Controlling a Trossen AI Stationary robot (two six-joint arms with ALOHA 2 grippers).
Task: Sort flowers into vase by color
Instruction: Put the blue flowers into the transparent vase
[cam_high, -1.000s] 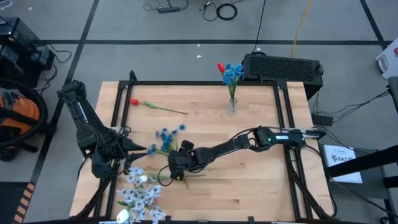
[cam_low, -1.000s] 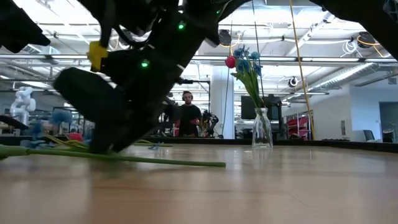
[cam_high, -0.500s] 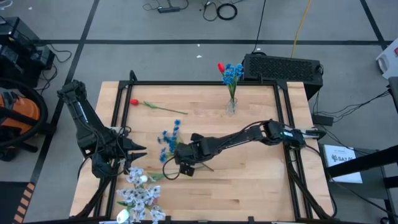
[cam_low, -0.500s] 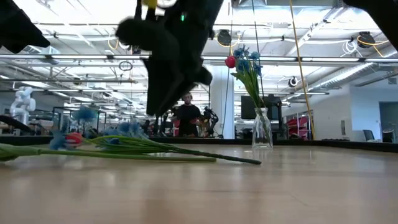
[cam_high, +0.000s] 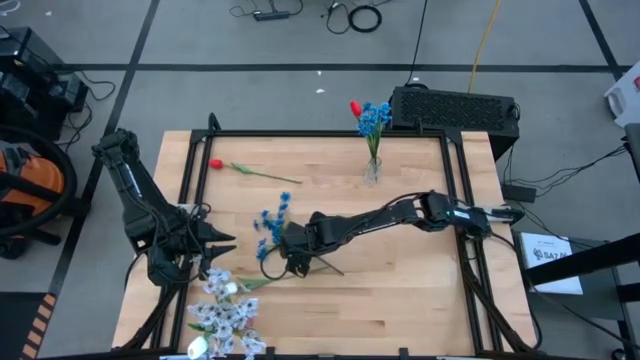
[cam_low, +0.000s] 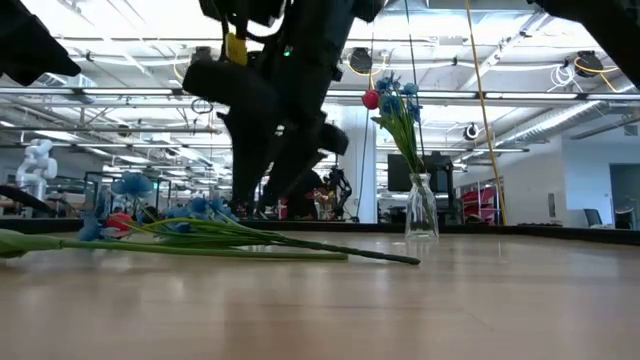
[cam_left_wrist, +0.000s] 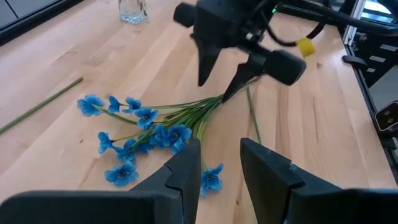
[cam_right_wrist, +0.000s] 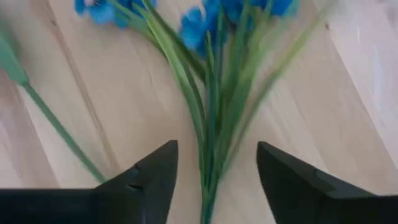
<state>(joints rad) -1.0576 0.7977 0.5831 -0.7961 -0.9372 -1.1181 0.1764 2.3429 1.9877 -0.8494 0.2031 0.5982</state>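
A: Starting with the biggest thing, the table (cam_high: 420, 290): we see both arms over it, and the right gripper (cam_high: 292, 262) is low near its middle, over the stems of the blue flower bunch (cam_high: 268, 226). We judge we are at the pick-up step for that blue bunch.

B: Agreed. Its 2 fingers stand apart, one on each side of the stems, clamped on nothing. The next move, as we read it, calls for coming down squarely and closing where the stems gather, then carrying them to the vase (cam_high: 372, 170) at the far edge, which already holds blue flowers and 1 red one.

A: The left gripper (cam_high: 222, 240) waits at the left side, jaws parted, empty.

B: What do the views give us separately? Only the high view shows the pale bunch (cam_high: 222, 310) at the near left corner; the red bud (cam_high: 215, 164) lying apart near the far left shows in the low view too.

A: And the right wrist view shows the stems (cam_right_wrist: 214, 134) running between the fingertips, which the high view hides under the arm. The low view shows the bunch lying flat on the wood.
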